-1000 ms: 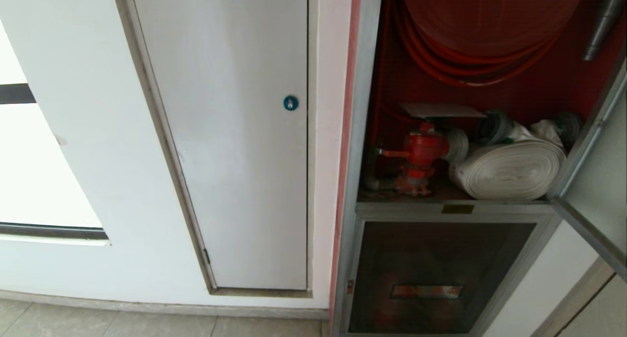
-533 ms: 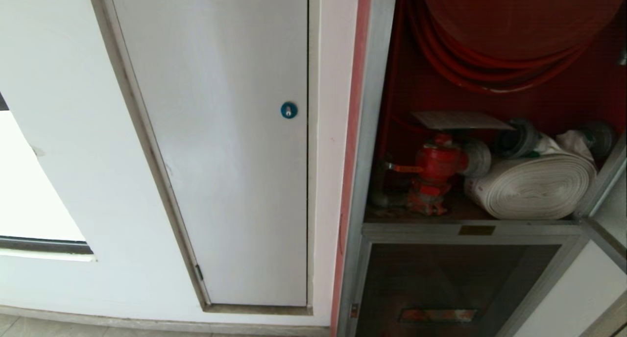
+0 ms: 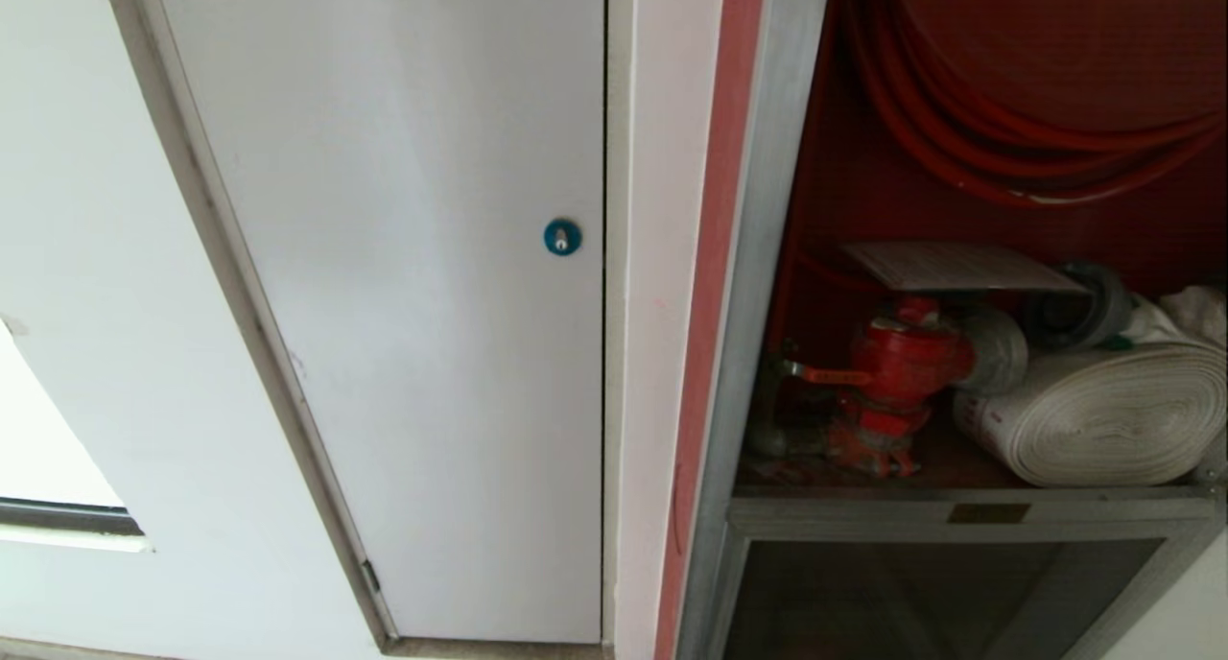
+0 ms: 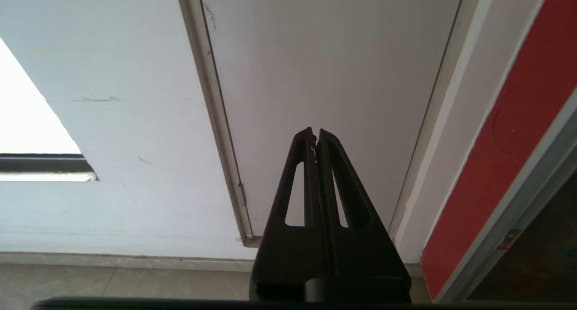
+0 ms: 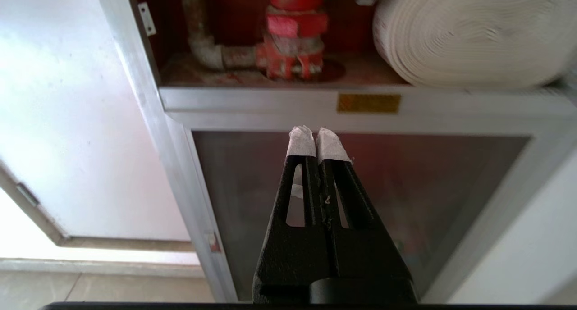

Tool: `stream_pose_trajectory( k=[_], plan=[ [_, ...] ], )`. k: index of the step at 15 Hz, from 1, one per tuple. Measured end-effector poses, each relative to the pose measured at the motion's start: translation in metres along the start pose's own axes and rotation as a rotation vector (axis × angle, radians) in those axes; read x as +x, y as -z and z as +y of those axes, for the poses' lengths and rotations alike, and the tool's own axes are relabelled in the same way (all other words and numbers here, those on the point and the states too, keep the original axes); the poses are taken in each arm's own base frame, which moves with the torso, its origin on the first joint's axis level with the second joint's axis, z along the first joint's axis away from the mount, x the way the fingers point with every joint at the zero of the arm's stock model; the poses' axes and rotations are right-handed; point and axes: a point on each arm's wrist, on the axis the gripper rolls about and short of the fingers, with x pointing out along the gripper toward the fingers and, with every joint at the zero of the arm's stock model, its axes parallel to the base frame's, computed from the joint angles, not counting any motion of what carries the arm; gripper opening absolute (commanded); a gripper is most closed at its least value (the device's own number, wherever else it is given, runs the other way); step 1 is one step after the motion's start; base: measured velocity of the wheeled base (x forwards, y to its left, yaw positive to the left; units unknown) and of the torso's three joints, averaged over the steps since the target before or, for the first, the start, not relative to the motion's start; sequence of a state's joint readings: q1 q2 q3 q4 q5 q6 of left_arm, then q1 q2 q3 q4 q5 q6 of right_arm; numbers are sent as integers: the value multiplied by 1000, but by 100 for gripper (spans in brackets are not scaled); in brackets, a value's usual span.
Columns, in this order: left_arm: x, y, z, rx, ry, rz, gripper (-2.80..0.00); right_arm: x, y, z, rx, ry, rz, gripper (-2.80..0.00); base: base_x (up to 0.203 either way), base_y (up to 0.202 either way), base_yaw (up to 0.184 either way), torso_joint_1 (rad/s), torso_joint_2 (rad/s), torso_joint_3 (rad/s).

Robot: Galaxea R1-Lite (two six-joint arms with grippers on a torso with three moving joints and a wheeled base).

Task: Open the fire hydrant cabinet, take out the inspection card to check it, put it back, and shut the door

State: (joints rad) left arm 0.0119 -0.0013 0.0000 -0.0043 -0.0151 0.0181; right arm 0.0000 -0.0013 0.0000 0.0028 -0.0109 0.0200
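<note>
The fire hydrant cabinet (image 3: pixel 767 286) fills the right side of the head view, its brushed metal frame standing open onto a red inside; its glass door cannot be seen in any view. Just to its left, across a strip of pale wall, is a plain white door (image 3: pixel 413 305) with a small blue lock (image 3: pixel 562 237) near its right edge. Across the top of the cabinet hang the loops of a red hose reel (image 3: pixel 1017 152). On the cabinet's shelf (image 3: pixel 959 468) a white rolled hose (image 3: pixel 1113 420) lies on its side toward the right edge, and a red valve (image 3: pixel 902 363) stands near the left edge, just beside the roll. The inspection card (image 3: pixel 959 267), a thin pale sheet with fine print, lies flat on top of the valve, reaching right over a grey hose coupling (image 3: pixel 1079 305). Below the shelf's front rail, which carries a small brass plate (image 3: pixel 988 513), is a smaller dark glass panel (image 3: pixel 921 593). Neither arm shows in the head view. The right tool (image 5: pixel 317 139), its tips wrapped in white tape, has its fingers pressed together on nothing and points at the dark glass panel, under the valve. The left tool (image 4: pixel 314 136) is likewise closed and empty, facing the lower part of the white door.
</note>
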Motion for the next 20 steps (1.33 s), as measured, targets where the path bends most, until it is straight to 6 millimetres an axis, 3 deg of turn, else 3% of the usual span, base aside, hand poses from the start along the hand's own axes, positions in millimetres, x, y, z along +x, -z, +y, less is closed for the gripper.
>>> stream_pose_trajectory(
  k=[12, 20],
  plan=[
    [0, 0, 0, 0, -4, 0, -280, 0, 0, 0, 0, 0, 0, -280, 191, 0, 0, 5, 3, 1],
    [0, 0, 0, -13, -6, 0, -280, 0, 0, 0, 0, 0, 0, -280, 0, 0, 0, -3, 0, 0]
  ],
)
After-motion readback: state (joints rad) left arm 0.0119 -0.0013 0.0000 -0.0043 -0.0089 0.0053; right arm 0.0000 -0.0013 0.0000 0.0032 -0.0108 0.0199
